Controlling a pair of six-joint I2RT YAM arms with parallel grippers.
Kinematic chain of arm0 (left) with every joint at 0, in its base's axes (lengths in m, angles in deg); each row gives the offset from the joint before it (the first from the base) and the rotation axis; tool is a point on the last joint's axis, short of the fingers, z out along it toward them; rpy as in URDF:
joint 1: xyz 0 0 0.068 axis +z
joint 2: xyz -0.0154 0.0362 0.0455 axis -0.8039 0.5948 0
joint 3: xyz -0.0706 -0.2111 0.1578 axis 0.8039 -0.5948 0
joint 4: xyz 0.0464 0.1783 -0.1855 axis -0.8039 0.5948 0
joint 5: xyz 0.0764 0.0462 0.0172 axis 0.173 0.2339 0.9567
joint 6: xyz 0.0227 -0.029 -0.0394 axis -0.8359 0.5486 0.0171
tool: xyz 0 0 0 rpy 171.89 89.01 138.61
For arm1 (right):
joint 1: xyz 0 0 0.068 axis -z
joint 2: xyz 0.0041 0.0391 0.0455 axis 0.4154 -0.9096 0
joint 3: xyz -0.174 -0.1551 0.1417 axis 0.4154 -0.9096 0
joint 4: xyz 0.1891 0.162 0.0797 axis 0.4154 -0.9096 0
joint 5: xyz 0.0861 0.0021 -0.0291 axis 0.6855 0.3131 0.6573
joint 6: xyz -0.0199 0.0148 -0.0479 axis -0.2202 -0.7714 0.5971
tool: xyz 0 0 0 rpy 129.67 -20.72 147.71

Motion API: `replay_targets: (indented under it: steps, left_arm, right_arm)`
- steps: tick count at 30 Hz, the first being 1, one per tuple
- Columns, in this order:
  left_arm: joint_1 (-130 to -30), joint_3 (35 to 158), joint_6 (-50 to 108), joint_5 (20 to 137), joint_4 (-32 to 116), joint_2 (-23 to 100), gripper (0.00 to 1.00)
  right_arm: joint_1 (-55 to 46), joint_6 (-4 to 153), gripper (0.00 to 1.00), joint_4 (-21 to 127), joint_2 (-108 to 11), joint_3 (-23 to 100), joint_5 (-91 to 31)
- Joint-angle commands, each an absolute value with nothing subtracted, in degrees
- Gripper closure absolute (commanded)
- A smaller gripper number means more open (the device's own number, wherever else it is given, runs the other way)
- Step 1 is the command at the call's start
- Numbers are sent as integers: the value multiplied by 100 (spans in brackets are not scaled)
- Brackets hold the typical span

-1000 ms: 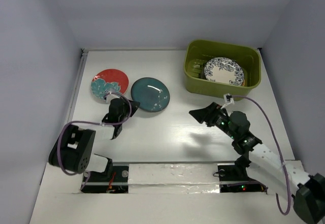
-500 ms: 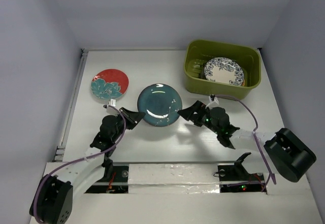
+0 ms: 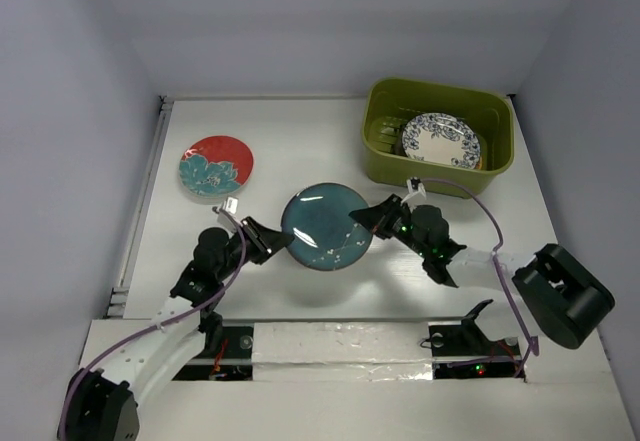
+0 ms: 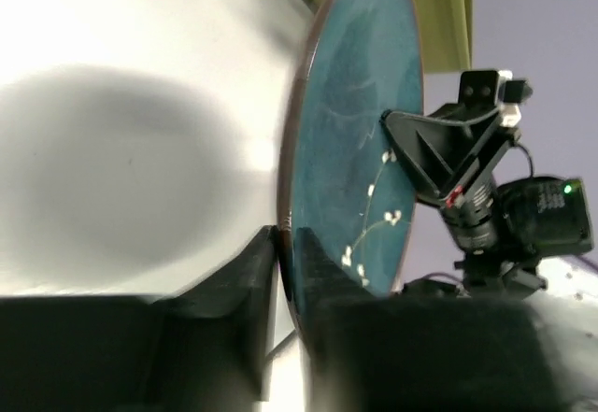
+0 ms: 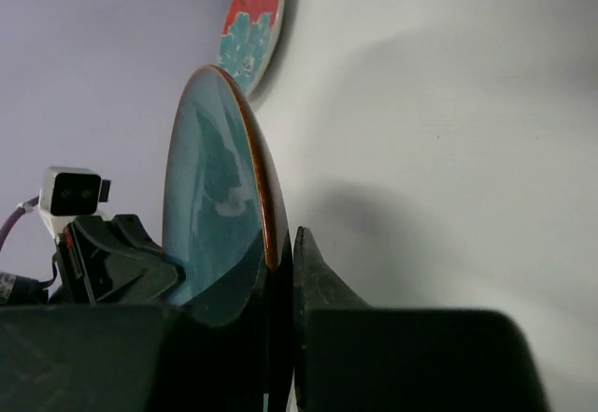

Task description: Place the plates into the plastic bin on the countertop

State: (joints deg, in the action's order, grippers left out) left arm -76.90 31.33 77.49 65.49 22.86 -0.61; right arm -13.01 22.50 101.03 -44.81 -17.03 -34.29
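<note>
Top external: handover toward bin (image 3: 436,173).
Your right gripper (image 3: 372,219) just clamped the dark teal plate (image 3: 326,226); left gripper (image 3: 272,241) pinched it too.

Walls (image 3: 300,21): pale lavender, plain, on three sides.
Desk (image 3: 300,129): flat white top, faint plank grain.
Near edge: strip of silvery tape (image 3: 340,340).
Light: even, soft shadows.
</note>
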Motion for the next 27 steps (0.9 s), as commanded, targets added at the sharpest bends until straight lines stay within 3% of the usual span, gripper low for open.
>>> replay_targets:
  steps: [1, 4, 6, 11, 16, 22, 27]
  left_arm:
    - [-7741, 4125, 7355, 6683, 1982, -339, 80]
    - [-7741, 4503, 6906, 7510, 2563, -322, 58]
    - [-7741, 4662, 6731, 7940, 2765, -199, 54]
    - [-7741, 5093, 6299, 8891, 2951, 284, 41]
    - [-7285, 5322, 6220, 8831, 2687, 1100, 39]
    - [-6476, 5199, 6396, 8330, 2195, 1857, 40]
    - [-5773, 5024, 6668, 8188, 1923, 2350, 39]
  right_arm:
    - [-1333, 2195, 100, 10290, -3954, -1516, -3723]
    - [-1264, 2582, 100, 8990, -3145, -981, -4293]
    - [-1053, 2958, 100, 8049, -2741, -447, -4489]
    - [686, 3531, 100, 6818, -2220, 723, -3954]
    - [1838, 4059, 100, 5946, -3080, 2366, -3578]
    - [2901, 3813, 100, 5928, -4355, 2940, -2865]
    - [3131, 3883, 100, 5884, -4997, 3152, -2670]
